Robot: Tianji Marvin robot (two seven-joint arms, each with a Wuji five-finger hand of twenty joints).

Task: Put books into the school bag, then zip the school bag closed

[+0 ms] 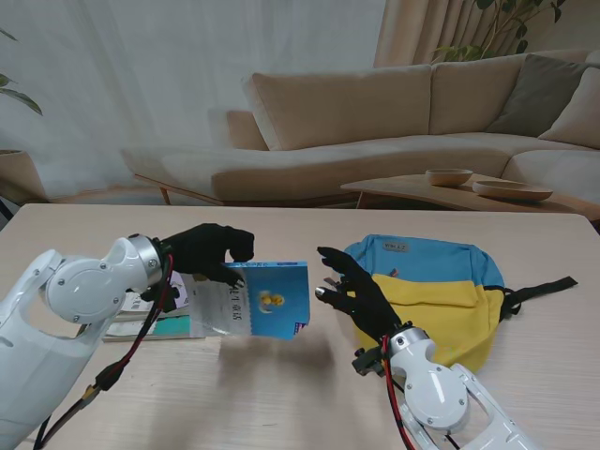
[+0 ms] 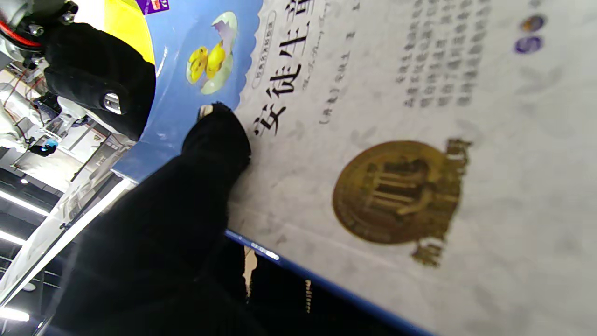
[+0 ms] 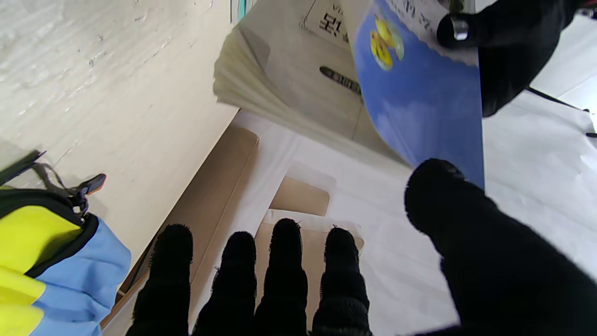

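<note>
Left hand [image 1: 211,250] holds book [image 1: 267,300] beside school bag [image 1: 441,281].

**The wooden table and the things lying on it**

The table [image 1: 281,394] has a pale wood top with a fine grain. A school bag [image 1: 441,281] lies flat on it, blue on the part farther from me and yellow on the part nearer to me. A black strap [image 1: 544,286] goes out from the right side of the bag and rests on the wood. Well to the left of the bag lies a small stack of books [image 1: 155,319], partly hidden, with a teal edge showing. Between the bag and the stack the wood is bare, with a soft shadow on it.
</note>
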